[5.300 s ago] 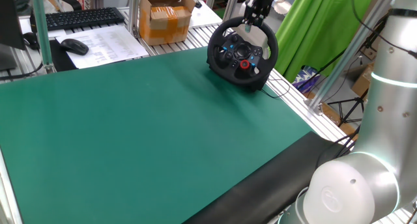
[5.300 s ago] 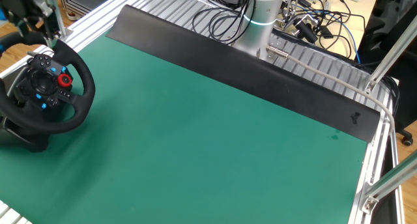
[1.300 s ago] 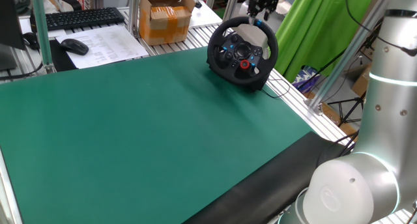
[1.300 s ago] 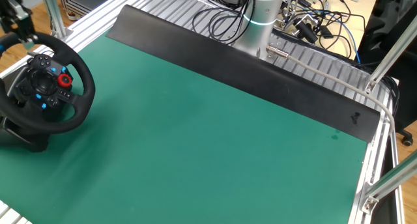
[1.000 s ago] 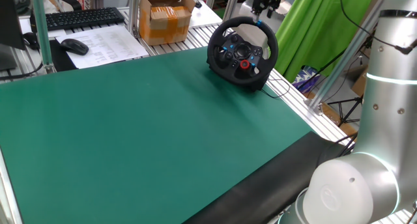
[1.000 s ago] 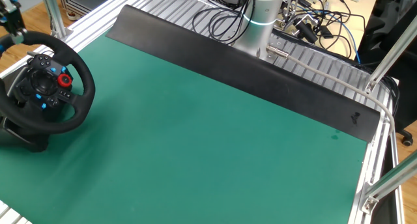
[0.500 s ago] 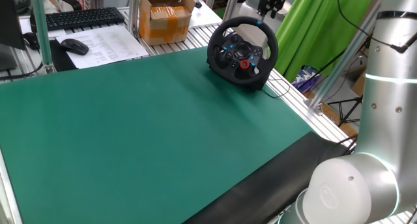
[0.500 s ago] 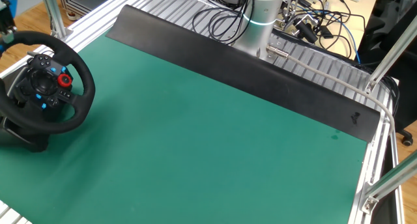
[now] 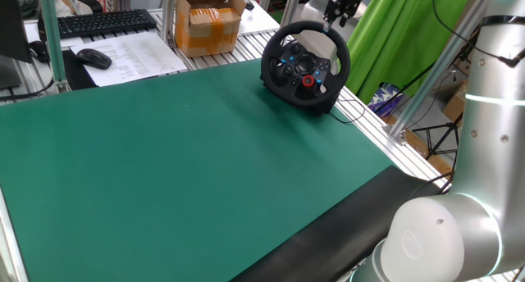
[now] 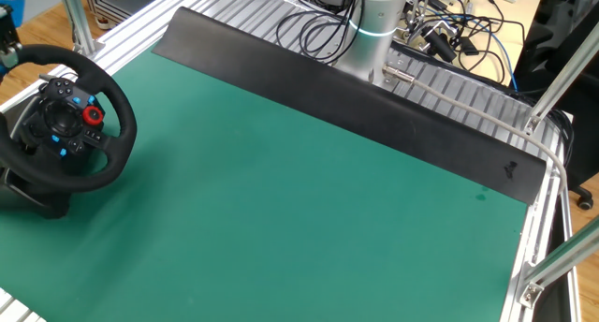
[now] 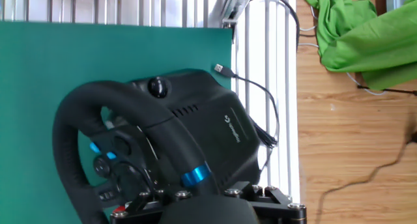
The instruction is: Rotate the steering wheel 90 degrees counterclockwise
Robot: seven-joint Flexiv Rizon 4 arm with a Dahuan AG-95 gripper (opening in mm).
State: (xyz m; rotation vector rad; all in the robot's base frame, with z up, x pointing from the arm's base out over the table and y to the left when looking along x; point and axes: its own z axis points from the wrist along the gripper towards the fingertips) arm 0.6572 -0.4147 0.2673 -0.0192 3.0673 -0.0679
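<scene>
The steering wheel [image 9: 305, 67] stands on its black base at the far right corner of the green mat, with its red dial low on the hub. In the other fixed view the steering wheel [image 10: 65, 116] is at the left edge. My gripper [image 9: 339, 8] hangs right over the top of the rim, open, with nothing between its fingers. The hand view looks down on the steering wheel [image 11: 124, 103] from behind; a blue stripe [image 11: 195, 176] marks the rim close under the hand. No fingertips show in that view.
A loose USB cable [image 11: 225, 70] trails off the wheel's base over the aluminium rails. Behind the mat are a cardboard box [image 9: 212, 20], a keyboard [image 9: 102, 21] and a mouse [image 9: 93, 58]. Green cloth [image 9: 410, 36] hangs at the right. The arm's base [image 10: 374, 27] stands among cables.
The gripper has drifted to the right. The wheel has not turned.
</scene>
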